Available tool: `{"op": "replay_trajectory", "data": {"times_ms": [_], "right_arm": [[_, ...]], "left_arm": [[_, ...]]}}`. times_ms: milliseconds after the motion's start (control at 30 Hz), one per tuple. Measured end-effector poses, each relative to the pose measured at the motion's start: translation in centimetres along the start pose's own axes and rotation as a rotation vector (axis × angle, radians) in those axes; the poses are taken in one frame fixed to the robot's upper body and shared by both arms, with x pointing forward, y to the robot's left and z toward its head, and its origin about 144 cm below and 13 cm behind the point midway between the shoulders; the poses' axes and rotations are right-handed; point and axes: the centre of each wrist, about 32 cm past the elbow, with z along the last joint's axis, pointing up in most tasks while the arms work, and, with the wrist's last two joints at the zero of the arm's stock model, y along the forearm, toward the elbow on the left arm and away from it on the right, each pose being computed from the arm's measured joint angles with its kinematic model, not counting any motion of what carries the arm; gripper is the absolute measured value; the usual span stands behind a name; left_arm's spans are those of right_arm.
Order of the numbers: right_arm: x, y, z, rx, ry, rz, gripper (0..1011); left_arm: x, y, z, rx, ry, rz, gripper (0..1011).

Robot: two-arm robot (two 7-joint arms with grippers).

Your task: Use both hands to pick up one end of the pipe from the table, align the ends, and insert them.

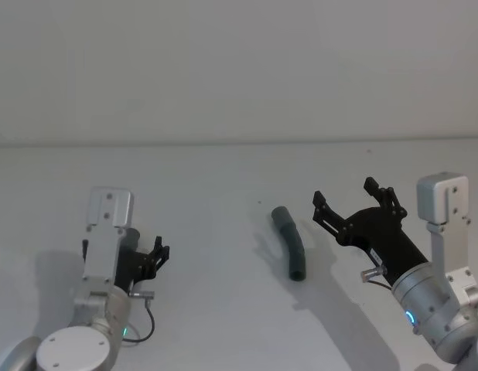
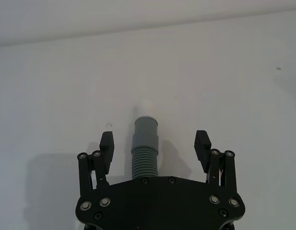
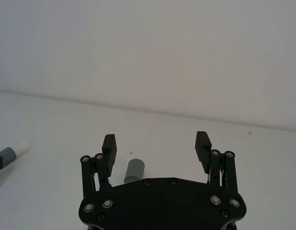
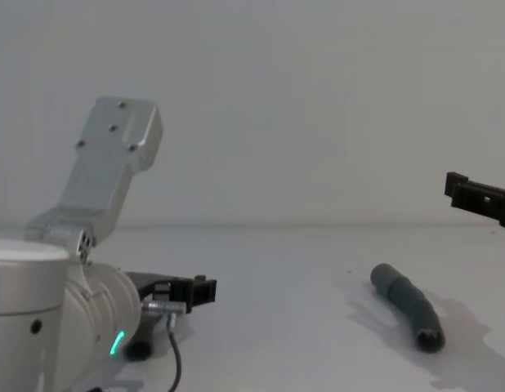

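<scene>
Spread left tool [image 2: 155,141] flanks the ribbed, white-tipped hose piece [image 2: 145,160]; spread right tool [image 1: 353,199] hangs near the smooth bent piece [image 1: 290,241].

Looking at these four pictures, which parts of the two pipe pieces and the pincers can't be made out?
Left wrist view: the white-tipped piece runs under the open left pincer, so its back end is hidden.
Right wrist view: the second pipe piece sits mostly behind the open right pincer; the white-tipped piece is cut by the edge.
Chest view: the right edge cuts off the right pincer; the left arm covers most of the left pincer.
</scene>
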Motion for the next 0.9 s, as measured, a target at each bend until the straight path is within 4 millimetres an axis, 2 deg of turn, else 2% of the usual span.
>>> {"op": "replay_trajectory", "data": {"times_ms": [900], "right_arm": [[0.0,0.0,0.0,0.000,0.000,0.000,1000]], "left_arm": [[1.2,-1.6,-1.8,-0.009,0.071,-0.050,1001]]}}
